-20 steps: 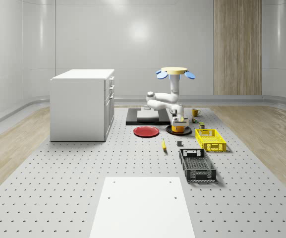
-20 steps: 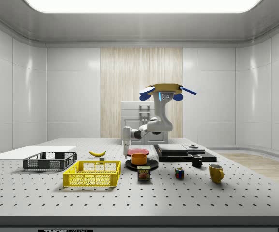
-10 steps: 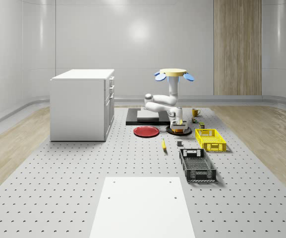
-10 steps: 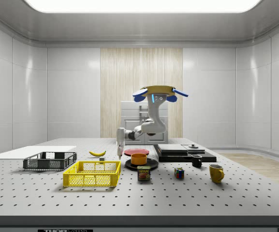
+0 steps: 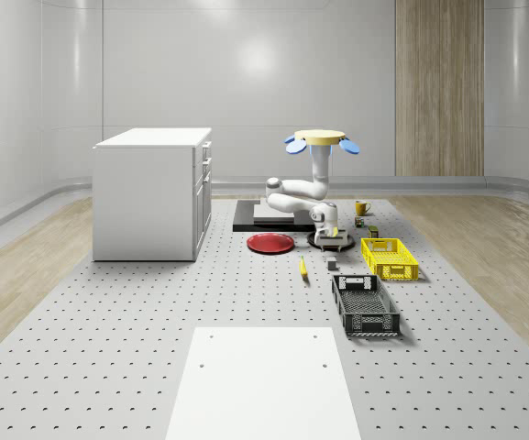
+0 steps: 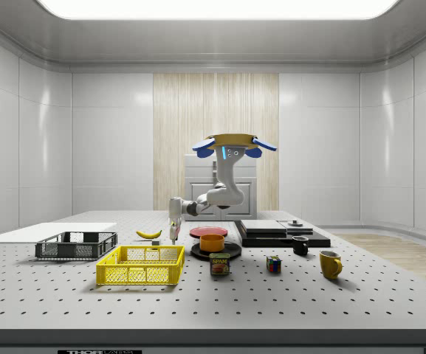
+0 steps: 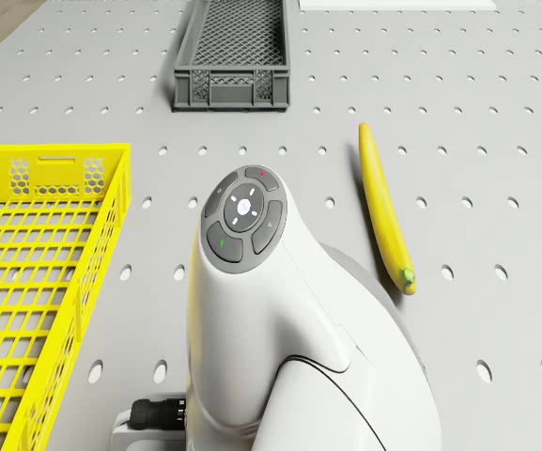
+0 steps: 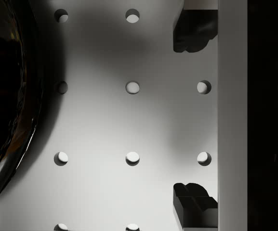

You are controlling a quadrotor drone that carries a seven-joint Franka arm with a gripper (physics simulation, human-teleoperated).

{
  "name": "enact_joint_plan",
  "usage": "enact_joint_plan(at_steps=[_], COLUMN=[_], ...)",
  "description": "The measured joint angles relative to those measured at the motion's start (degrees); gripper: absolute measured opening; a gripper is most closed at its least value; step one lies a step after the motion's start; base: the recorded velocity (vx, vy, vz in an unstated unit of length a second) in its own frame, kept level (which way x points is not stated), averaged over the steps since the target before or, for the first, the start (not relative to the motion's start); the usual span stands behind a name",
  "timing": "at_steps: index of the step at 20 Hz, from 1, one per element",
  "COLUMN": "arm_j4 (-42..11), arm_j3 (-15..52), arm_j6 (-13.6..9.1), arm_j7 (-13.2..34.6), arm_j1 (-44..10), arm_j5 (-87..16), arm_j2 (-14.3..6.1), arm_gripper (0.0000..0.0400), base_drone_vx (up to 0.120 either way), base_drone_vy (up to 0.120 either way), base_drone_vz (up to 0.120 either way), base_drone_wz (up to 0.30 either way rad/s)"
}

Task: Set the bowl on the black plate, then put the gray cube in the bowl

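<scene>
Perforated grey bench surface (image 5: 154, 348) is carrying every item, set in a pale-walled room with a white cabinet (image 5: 149, 192) at the whole-scene view's left. First step is reading as complete: the orange bowl (image 6: 213, 242) is sitting upright on the black plate (image 6: 232, 251), at the side view's centre. Second step is outstanding: nothing is showing inside the bowl, and the gray cube (image 5: 330, 264) is lying on the bench just below the plate in the whole-scene view, between the banana (image 5: 303, 268) and the yellow basket (image 5: 390, 258). The drone (image 6: 232, 142) is hovering above the bench, up and to the right of the hand in the side view, near the plate. Its arm (image 7: 252, 310) is reaching down, so the hand (image 6: 173, 236) is hanging just left of the plate in the side view, close over the bench. In the wrist view the hand (image 8: 191, 117) is standing open, gripping nothing, bare bench showing between its fingertips (image 8: 192, 33), with a dark curved rim, judged to be the plate, beside it. Judgement: the task is roughly half done; the cube is waiting to be grasped, lifted and set in the bowl.
</scene>
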Motion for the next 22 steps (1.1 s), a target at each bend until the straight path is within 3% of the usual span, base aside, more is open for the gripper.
enact_joint_plan(at_steps=[19, 22], arm_j4=[0.00, 0.03], arm_j3=[0.00, -0.14], arm_j6=[-0.06, -0.01], arm_j7=[-0.01, -0.01], arm_j1=[0.02, 0.00], arm_j5=[-0.03, -0.16], arm_j2=[0.06, 0.07], arm_gripper=[0.0400, 0.0400], base_drone_vx=[0.120, 0.000], base_drone_vy=[-0.023, 0.000], base_drone_vz=[0.000, 0.000], base_drone_wz=[0.000, 0.000])
